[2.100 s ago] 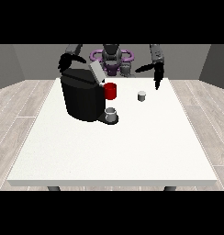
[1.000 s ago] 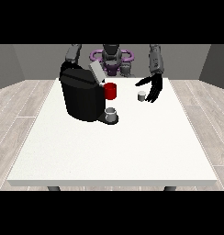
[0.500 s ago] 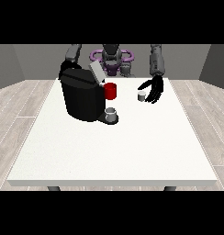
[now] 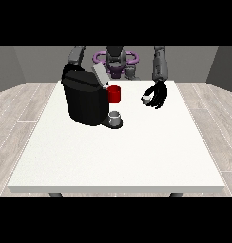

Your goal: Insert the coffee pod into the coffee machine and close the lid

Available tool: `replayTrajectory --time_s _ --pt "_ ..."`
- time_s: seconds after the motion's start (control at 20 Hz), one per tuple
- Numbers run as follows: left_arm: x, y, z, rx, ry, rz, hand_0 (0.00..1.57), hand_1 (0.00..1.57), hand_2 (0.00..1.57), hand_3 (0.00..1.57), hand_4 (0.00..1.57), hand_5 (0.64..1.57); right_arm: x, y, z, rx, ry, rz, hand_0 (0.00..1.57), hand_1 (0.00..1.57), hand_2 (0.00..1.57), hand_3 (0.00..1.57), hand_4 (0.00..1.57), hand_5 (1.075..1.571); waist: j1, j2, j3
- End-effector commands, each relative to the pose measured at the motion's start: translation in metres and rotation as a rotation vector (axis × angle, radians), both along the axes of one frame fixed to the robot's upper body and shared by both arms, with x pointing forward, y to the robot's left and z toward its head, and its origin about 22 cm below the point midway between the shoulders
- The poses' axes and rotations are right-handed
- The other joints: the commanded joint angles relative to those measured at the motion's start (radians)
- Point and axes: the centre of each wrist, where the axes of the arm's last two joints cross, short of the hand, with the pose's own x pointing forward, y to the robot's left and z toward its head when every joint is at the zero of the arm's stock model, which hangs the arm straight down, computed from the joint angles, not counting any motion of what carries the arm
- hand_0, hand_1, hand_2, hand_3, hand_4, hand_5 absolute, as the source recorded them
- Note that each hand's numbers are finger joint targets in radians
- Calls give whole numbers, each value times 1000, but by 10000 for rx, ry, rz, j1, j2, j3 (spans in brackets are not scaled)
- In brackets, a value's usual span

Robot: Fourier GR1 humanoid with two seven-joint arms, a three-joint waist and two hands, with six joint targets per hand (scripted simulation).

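The table (image 4: 113, 156) has a white, matt top, smooth with a faint speckle. The coffee machine (image 4: 84, 99) looks like black plastic with a dull sheen along its upper edge; its raised lid (image 4: 100, 74) is a lighter grey, smooth and slightly shiny. A glossy red part (image 4: 115, 94) sits at its front, and a grey cup (image 4: 116, 116) below has a metallic look. The pod (image 4: 146, 98) is pale and smooth. The hand at the view's right (image 4: 158, 95) is matt black. The floor (image 4: 18, 109) shows pale wood-look planks, matt.
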Motion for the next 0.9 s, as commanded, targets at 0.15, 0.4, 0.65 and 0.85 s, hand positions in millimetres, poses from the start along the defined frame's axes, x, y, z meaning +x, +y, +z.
replayTrajectory --time_s 0.15,0.4,0.65,0.85 --pt "-9 5 -15 1200 477 -329 970 970 1054 793 319 1571 1 -12 -5 222 223 -266 0 0 0 0 487 1571 54 -65 -24" --pt "7 15 6 1130 -58 -816 1266 1266 1399 1363 507 1571 -4 -4 -13 275 181 -203 0 0 0 0 424 1571 89 -60 -23" --pt "39 -16 50 413 -711 -1945 1450 1450 1452 1388 623 1571 0 -24 -20 399 546 -529 0 0 0 0 438 1571 210 -421 -20" --pt "50 -24 73 452 -699 -2431 1323 1323 1383 1352 581 1571 -5 -11 -33 295 1027 -367 0 0 0 0 490 1571 303 -843 -19"
